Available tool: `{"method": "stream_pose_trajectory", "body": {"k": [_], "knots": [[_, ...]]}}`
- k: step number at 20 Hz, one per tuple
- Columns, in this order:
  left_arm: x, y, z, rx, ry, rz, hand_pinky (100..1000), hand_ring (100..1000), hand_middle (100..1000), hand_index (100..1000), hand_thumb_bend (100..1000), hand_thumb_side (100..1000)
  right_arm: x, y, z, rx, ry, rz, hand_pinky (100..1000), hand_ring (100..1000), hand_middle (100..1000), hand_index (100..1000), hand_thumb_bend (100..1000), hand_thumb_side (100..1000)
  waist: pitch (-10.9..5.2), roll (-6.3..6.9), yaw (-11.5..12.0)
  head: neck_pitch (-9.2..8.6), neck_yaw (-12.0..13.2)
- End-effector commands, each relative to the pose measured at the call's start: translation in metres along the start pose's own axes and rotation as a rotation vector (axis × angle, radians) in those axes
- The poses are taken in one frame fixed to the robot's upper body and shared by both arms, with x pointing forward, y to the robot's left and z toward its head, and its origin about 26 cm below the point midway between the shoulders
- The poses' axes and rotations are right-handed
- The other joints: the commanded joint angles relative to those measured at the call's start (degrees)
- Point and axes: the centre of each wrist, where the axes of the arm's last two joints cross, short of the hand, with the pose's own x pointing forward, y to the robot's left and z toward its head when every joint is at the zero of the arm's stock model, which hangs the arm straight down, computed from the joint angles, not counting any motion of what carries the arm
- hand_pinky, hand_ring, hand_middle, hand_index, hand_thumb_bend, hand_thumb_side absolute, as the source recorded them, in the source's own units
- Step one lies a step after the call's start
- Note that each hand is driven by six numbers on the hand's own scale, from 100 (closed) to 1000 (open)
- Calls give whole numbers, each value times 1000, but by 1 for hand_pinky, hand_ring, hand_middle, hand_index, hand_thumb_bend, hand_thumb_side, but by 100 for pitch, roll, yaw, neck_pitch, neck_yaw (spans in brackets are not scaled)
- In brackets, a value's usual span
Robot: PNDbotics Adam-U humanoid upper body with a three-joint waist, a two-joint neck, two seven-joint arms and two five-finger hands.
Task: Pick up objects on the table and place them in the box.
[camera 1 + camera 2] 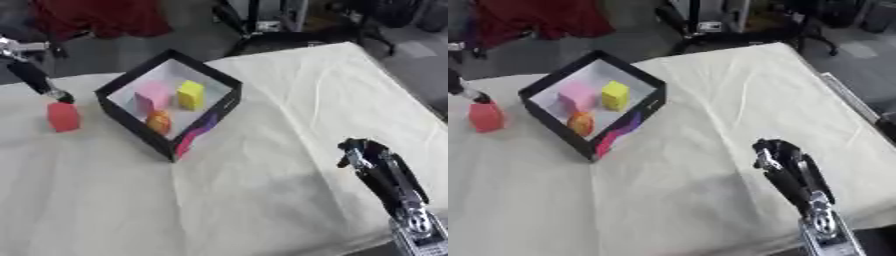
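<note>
A black box (122, 116) with a white inside stands tilted at the left of the cloth-covered table. In it lie a pink block (153, 95), a yellow block (191, 94) and a small orange thing (158, 121). A magenta and purple shape (196, 134) shows at its front wall. Left of the box is a red block (63, 117). My left hand (58, 94) comes down from the upper left, and its fingertips are at the block's top. My right hand (360, 152) stands at the lower right, fingers up and relaxed, holding nothing.
A cream cloth (289, 100) covers the table, wrinkled in places. Its right edge (846, 97) runs down the right side. Chair legs and dark floor lie beyond the far edge, and a red fabric (96, 17) sits at the top left.
</note>
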Motion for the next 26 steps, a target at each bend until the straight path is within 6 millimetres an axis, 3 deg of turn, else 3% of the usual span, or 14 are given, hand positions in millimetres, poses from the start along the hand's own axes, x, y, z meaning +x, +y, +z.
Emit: {"method": "stream_pose_trajectory", "body": {"k": [1,4,5,6,13,26], "knots": [[-11,-3,2,8,53,18,774,733,818,905,642,476,5,-6,-3,-7,-20,19,710,512,418,630,100,651,-74,9,-6,-11,-10],[-13,-16,-2,18,88,48,764,719,803,894,579,431,5,-6,-4,-8,-21,18,710,512,418,630,100,649,-66,4,-6,-11,-19],[-13,-21,-4,24,103,56,761,715,798,890,582,359,5,-6,-4,-8,-22,18,710,512,418,630,100,650,-63,4,-8,-11,-23],[-13,-25,-5,32,116,62,759,712,795,887,553,413,5,-5,-4,-7,-22,17,710,512,418,630,100,650,-61,3,-10,-11,-27],[-8,-52,-16,68,139,100,744,694,775,875,478,379,7,-4,-5,-3,-29,12,710,512,418,630,100,650,-14,-32,-44,-11,-23],[-7,-74,-22,152,277,109,739,696,776,872,426,361,11,0,-10,11,-49,2,710,512,418,630,100,664,134,-62,-155,-11,44]]}}
